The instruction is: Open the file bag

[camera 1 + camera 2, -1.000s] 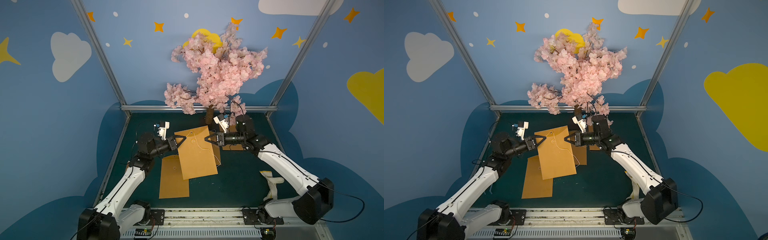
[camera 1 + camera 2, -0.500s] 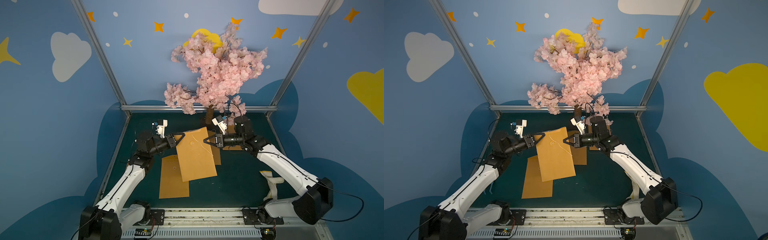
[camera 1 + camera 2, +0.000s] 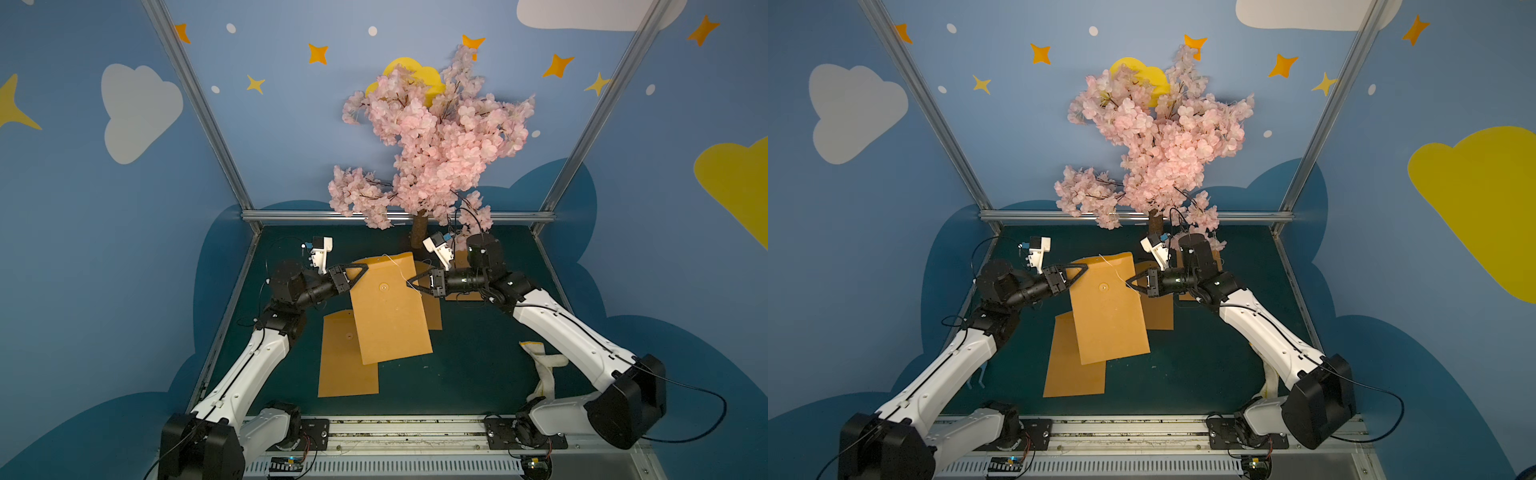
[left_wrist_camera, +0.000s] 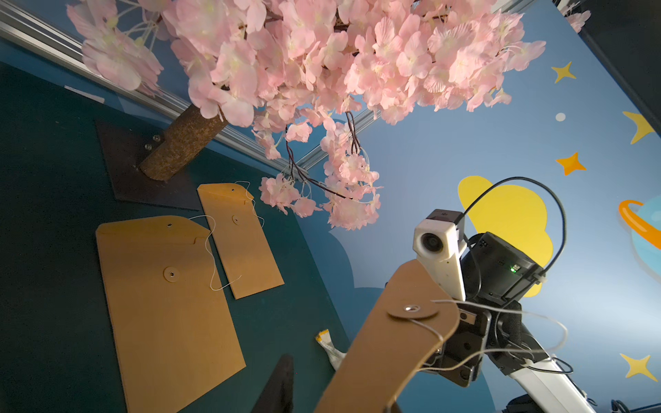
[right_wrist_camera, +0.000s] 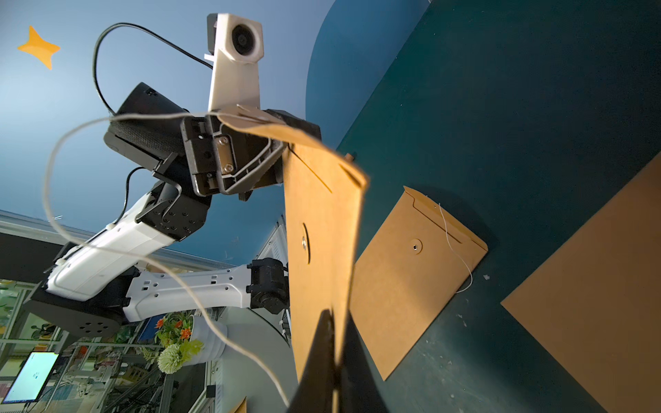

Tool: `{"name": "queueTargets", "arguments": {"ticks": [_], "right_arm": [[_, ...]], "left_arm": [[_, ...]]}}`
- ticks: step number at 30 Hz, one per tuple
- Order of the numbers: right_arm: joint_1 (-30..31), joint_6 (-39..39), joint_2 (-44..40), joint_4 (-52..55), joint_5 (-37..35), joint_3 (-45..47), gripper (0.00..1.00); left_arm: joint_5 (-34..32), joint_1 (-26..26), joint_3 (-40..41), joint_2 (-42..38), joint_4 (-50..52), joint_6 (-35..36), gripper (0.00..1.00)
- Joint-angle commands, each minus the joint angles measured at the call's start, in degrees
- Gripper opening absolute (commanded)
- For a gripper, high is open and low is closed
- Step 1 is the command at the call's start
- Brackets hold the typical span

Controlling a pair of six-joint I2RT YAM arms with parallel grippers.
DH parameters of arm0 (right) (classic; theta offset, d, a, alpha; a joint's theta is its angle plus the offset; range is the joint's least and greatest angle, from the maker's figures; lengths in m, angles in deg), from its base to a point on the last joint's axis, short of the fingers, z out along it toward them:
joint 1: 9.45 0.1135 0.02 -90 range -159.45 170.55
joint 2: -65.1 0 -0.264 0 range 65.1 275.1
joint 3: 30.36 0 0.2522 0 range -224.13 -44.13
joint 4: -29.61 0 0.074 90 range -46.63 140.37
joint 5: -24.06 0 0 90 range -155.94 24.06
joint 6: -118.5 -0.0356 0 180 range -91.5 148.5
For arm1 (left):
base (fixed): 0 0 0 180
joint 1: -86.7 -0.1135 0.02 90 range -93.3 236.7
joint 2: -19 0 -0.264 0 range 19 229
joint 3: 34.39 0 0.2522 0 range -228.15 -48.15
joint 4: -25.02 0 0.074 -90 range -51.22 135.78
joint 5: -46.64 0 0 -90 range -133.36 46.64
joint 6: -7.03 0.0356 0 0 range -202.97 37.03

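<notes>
A: Listing the held item: file bag (image 3: 386, 316), brown paper, centre of frame in both top views, lifted clear of the tabletop (image 3: 478, 365), hanging tilted.

B: Grips?

A: Grip one: left claw (image 3: 362, 270), still closing around the bag's upper left corner at the flap (image 4: 393, 339). Grip two: right claw (image 3: 410, 283), pinched shut on the bag's right edge. I cannot tell whether it also traps the string (image 5: 45, 195).

B: Closure?

A: The string is loose, looping in the air. The lower button (image 3: 383, 286) is bare. The flap is bent over but not folded back, so by my reading the mouth is not yet open.

B: Handling note for the step?

A: The right claw anchors the body. The left claw peels the flap up and away along its crease, not sideways, or the paper may tear or slip. Steer the string off the button. The spare bags (image 3: 345, 357) lie beneath, lower centre; stay above them.
</notes>
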Motion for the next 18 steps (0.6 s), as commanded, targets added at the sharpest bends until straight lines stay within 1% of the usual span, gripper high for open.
{"name": "queueTargets", "arguments": {"ticks": [1, 5, 13, 18], "right_arm": [[0.72, 2.23, 1.01, 2.78, -0.05, 1.03, 0.00], [0.94, 2.32, 1.62, 2.35, 0.04, 1.08, 0.00], [1.25, 2.43, 1.22, 2.26, -0.02, 0.46, 0.00], [1.33, 2.23, 0.76, 1.38, -0.36, 0.42, 0.00]], "left_arm": [[0.33, -0.79, -1.06, -0.36, -6.67, -2.92, 0.27], [0.79, -0.88, -0.31, -0.31, -8.84, -4.61, 0.19], [1.14, -0.88, 1.08, -0.31, -10.51, -5.65, 0.03], [1.47, -0.87, 1.62, -0.41, -10.80, -6.00, 0.02]]}}
